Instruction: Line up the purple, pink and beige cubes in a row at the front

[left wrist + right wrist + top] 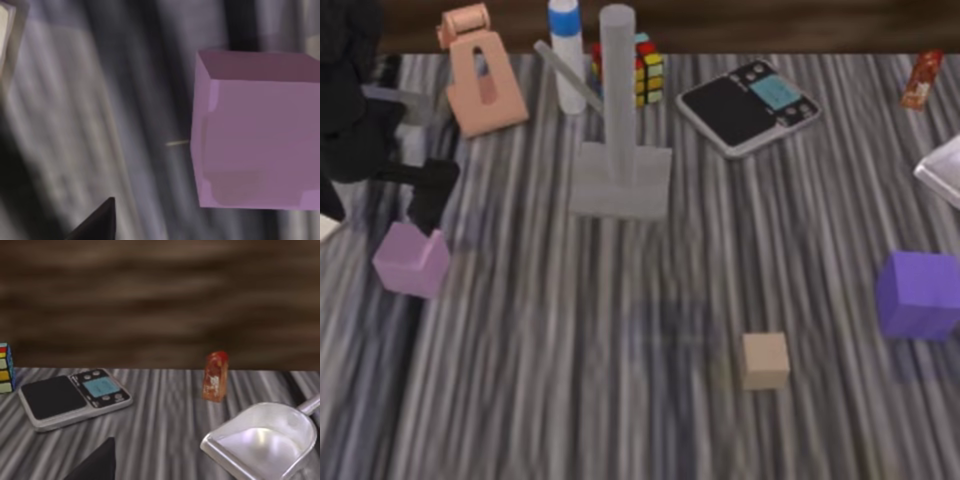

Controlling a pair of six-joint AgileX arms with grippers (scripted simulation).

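The pink cube rests on the table's left side. My left gripper hangs open just behind and above it. In the left wrist view the pink cube fills one side, beside the line of my left gripper. Only one dark fingertip shows there, clear of the cube. Near the right edge sits the purple cube. The beige cube stands front of centre. My right gripper is outside the top view, open, with one fingertip over bare table.
Along the back stand a salmon stand, a white bottle, a puzzle cube, a kitchen scale and a small red container. A grey post on a square base stands mid-table. A silver scoop lies far right.
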